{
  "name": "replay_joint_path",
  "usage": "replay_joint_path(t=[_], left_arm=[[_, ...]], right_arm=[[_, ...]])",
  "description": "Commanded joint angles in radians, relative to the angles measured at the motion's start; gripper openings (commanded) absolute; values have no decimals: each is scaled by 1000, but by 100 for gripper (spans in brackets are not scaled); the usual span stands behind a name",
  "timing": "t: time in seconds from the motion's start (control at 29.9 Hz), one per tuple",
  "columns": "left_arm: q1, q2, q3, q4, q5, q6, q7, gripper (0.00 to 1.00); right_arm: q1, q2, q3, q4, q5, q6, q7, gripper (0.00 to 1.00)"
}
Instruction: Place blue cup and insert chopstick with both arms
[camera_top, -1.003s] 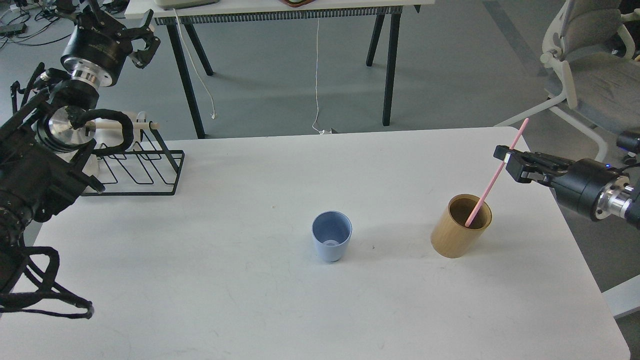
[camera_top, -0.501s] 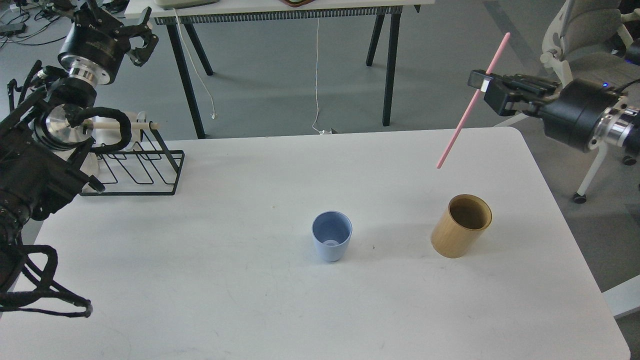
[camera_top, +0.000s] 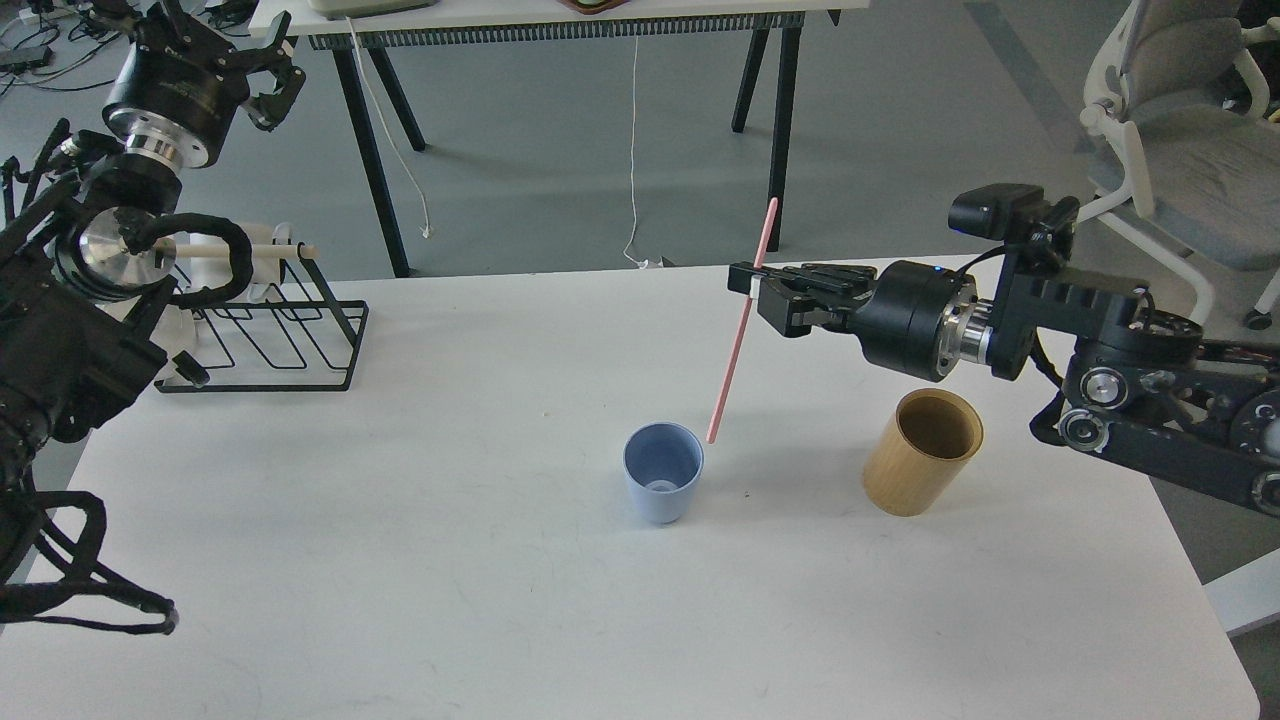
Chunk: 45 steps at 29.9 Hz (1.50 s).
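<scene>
The right gripper (camera_top: 752, 283) is reaching in from the right side, above the white table (camera_top: 400, 560), and its two fingers are closing on the pink chopstick (camera_top: 741, 322). The chopstick is held a little above its middle and it is leaning slightly, with the top end pointing to the far side and the bottom end pointing down. The bottom end is hanging in the air just beside the right part of the rim of the blue cup (camera_top: 663, 485); it is not inside the cup.

The blue cup is standing upright near the middle of the table, with its opening facing up. To its right, well apart from it, the tan cylindrical holder (camera_top: 922, 452) is standing on the table, under the right arm (camera_top: 1100, 340).

The left gripper (camera_top: 272, 88) is staying high at the far left, away from the cup and the chopstick. It is holding nothing, and its fingers are appearing spread apart. Below it, at the far left part of the table, the black wire rack (camera_top: 270, 335) with a pale wooden rod (camera_top: 255, 252) is standing, partly hidden by the left arm (camera_top: 90, 300).
</scene>
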Motion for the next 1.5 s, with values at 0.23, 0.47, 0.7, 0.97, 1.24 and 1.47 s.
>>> replay_joint_path(t=[0.23,0.47,0.7,0.97,1.24,1.47], left_arm=[[1,2,-1,2,0,0,1,99],[2,11,-1,2,0,0,1,99],[2,8,-1,2,0,0,0,99],[1,11,-2,2,-1,0,0,99],[-2,4,-4,2,-3,0,0,99],[-12,-2,-12,2,-7,0,-2,99]], right_arm=[[-5,199,-39,-152,-19,0,6,3],[-21,226,-49,-186,-19,0,6,5],[-25,239,-72,-185,-22,0,6,23],[-10,154,-43,-134,-6,-2,12,42],[-31,113,281,-168,27,0,27,99],[-41,133,503,-293,366,-12,35,99]])
